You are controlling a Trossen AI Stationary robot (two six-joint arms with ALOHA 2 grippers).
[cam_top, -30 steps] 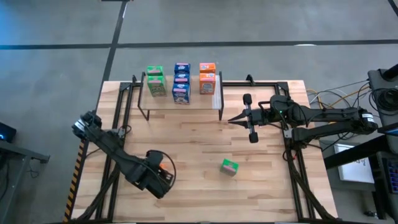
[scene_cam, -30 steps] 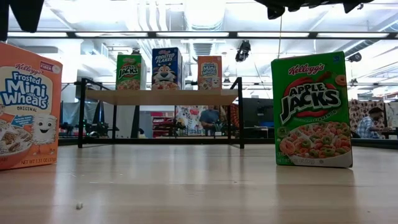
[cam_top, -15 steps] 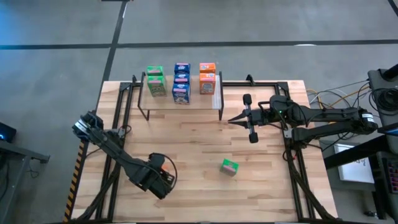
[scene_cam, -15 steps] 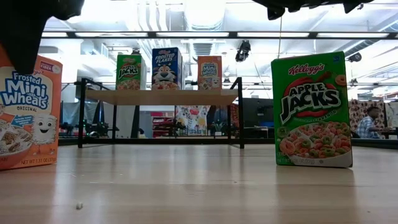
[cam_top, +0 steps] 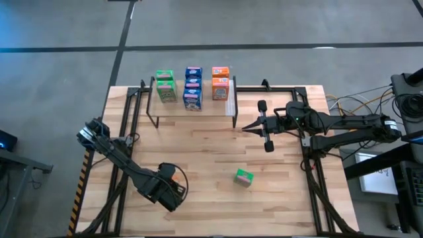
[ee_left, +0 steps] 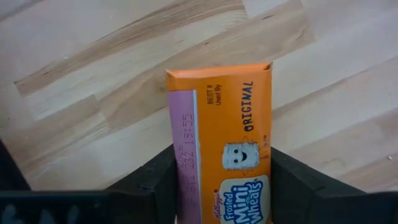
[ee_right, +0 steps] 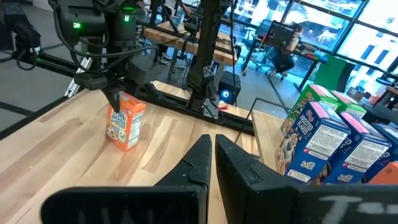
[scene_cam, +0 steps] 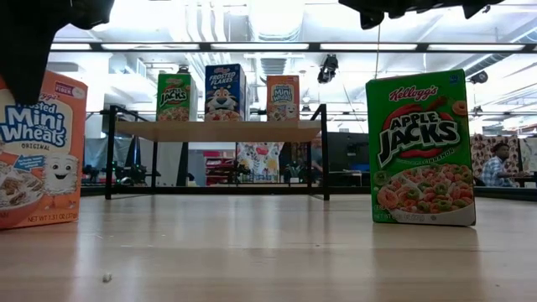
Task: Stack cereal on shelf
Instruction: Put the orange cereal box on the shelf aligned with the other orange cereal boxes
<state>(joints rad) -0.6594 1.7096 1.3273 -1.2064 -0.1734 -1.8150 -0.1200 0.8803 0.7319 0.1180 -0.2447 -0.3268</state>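
Orange cereal box (ee_left: 221, 149) sits between left gripper (ee_left: 217, 186) jaws, seemingly clasped; right jaws clenched.

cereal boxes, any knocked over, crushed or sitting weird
Nothing stands out. The boxes on the shelf stand upright in rows. The green box stands alone on the table, and the orange box stands upright between the left gripper fingers, undamaged as far as visible.

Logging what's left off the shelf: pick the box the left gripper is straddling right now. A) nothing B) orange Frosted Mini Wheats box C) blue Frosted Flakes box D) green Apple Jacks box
B: in the left wrist view the orange Frosted Mini Wheats box sits between the left gripper's two dark fingers, standing on the table.
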